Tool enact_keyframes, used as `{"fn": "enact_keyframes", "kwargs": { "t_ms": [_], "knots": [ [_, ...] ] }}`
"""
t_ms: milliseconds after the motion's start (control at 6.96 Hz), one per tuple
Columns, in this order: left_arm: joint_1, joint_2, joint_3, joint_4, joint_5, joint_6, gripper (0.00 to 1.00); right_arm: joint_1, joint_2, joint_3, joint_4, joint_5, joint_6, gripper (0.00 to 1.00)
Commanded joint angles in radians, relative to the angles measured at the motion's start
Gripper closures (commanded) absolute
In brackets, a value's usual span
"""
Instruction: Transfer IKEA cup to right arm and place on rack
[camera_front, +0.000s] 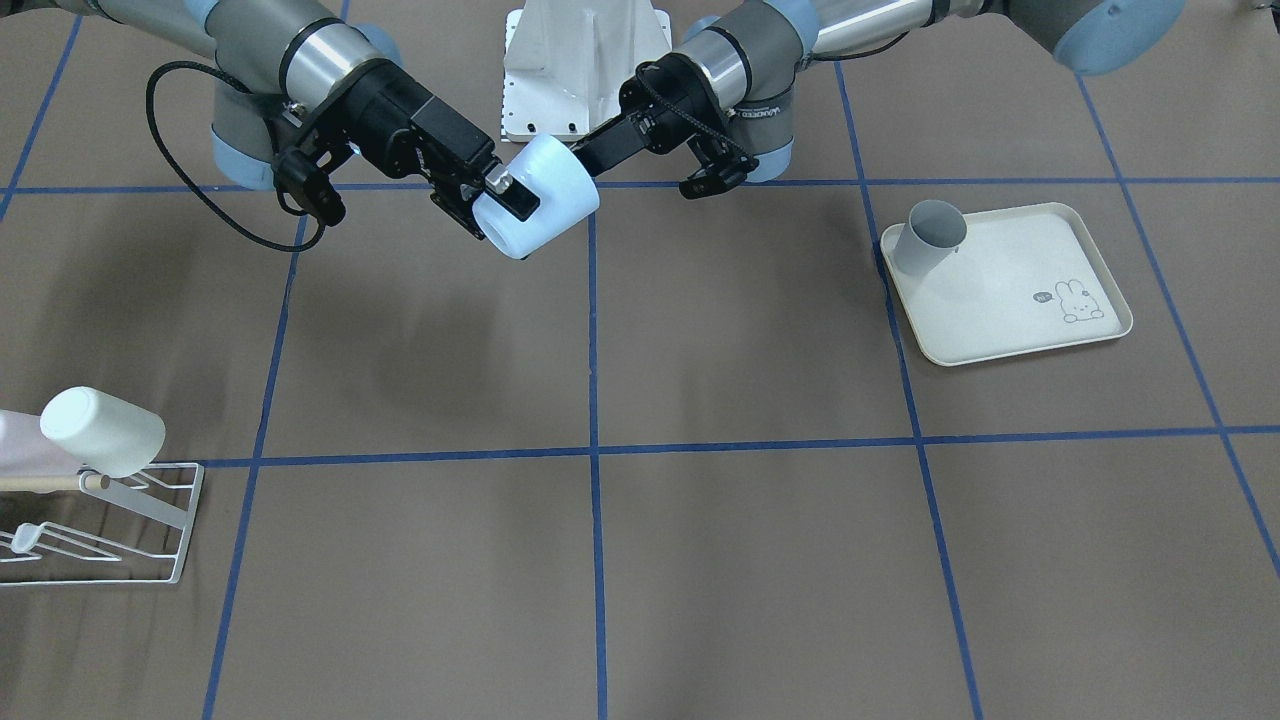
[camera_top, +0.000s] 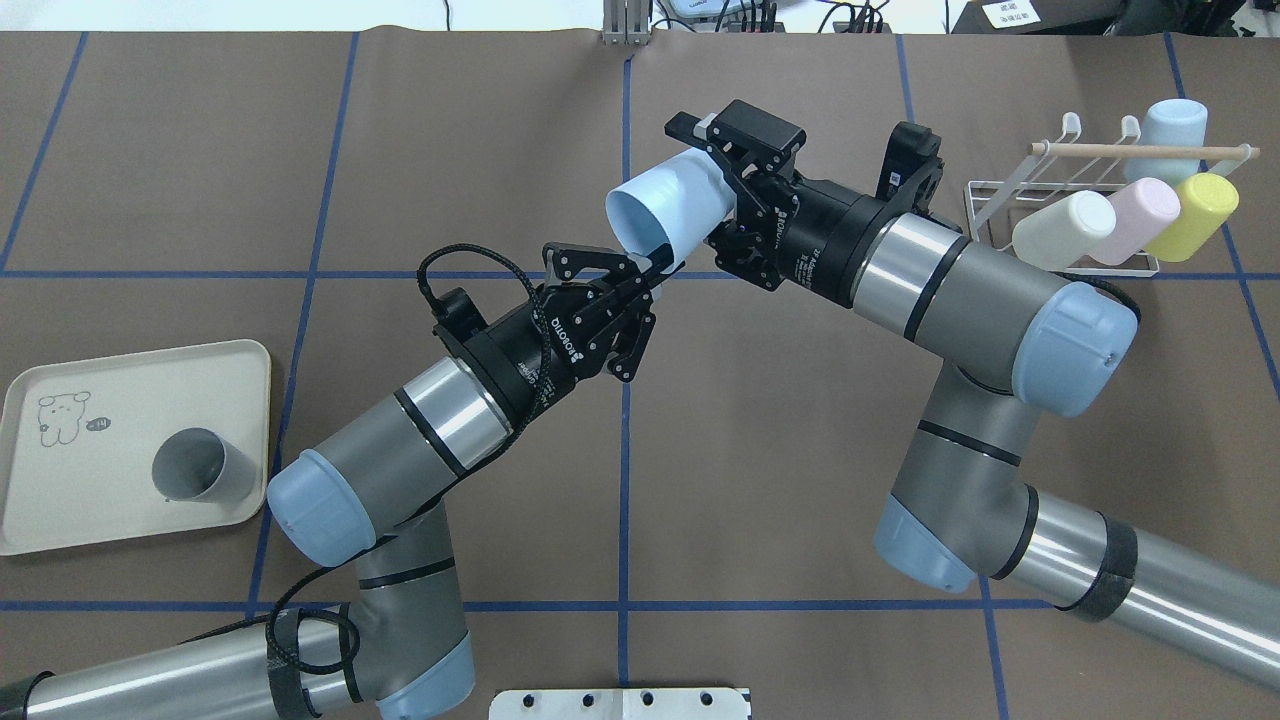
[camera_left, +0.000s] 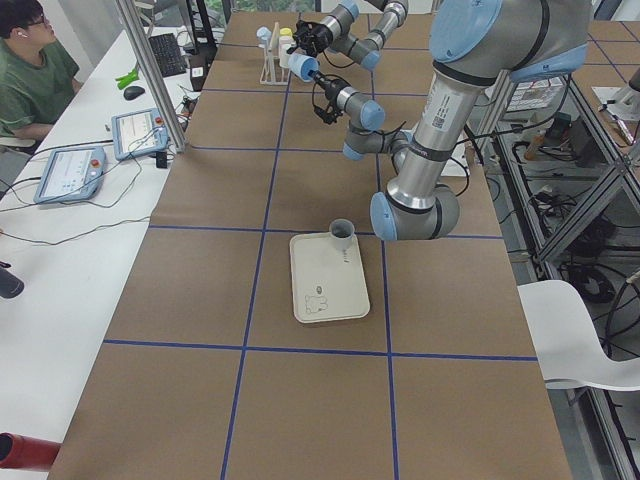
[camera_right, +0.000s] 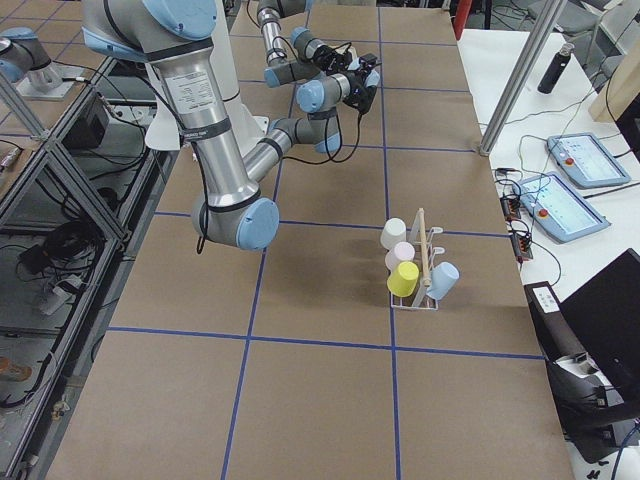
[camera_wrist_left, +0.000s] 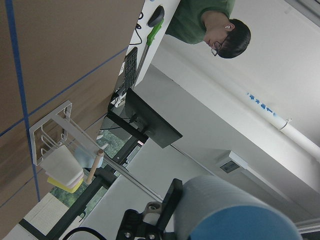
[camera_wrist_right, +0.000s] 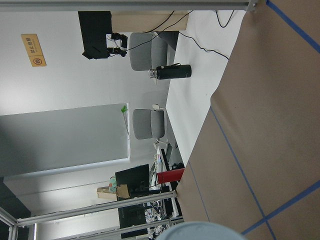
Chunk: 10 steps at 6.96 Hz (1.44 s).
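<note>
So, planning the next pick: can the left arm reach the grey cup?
Probably not yet: the left gripper grips the blue cup by its rim; the way to the grey cup looks free.

Bright, even light from overhead fills every view and throws only soft, diffuse arm shadows on the brown table (camera_front: 420, 340). The silver band of the left arm (camera_top: 445, 395) carries mild glare. At the bottom edge of the right wrist view the cup (camera_wrist_right: 200, 232) looks blurred, perhaps too close to focus.
</note>
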Motion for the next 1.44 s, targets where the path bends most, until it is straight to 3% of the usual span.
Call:
{"fn": "enact_keyframes", "kwargs": {
  "t_ms": [0,144,287,718,1293],
  "knots": [
    [0.003,-0.001,0.000,-0.003,0.000,-0.002,0.83,0.001,-0.001,-0.007,0.000,0.001,-0.001,1.00],
    [0.001,-0.013,-0.003,-0.001,0.002,0.000,0.26,0.001,-0.001,-0.012,0.000,0.001,-0.001,1.00],
    [0.000,-0.013,-0.004,-0.001,0.002,0.000,0.00,0.003,-0.003,-0.017,0.000,0.001,-0.004,1.00],
    [-0.002,-0.012,-0.004,-0.003,-0.001,0.049,0.00,0.033,-0.013,-0.026,0.000,-0.028,-0.101,1.00],
    [-0.011,-0.003,-0.004,-0.003,-0.008,0.061,0.00,0.180,-0.029,-0.081,-0.012,-0.028,-0.176,1.00]
  ]
}}
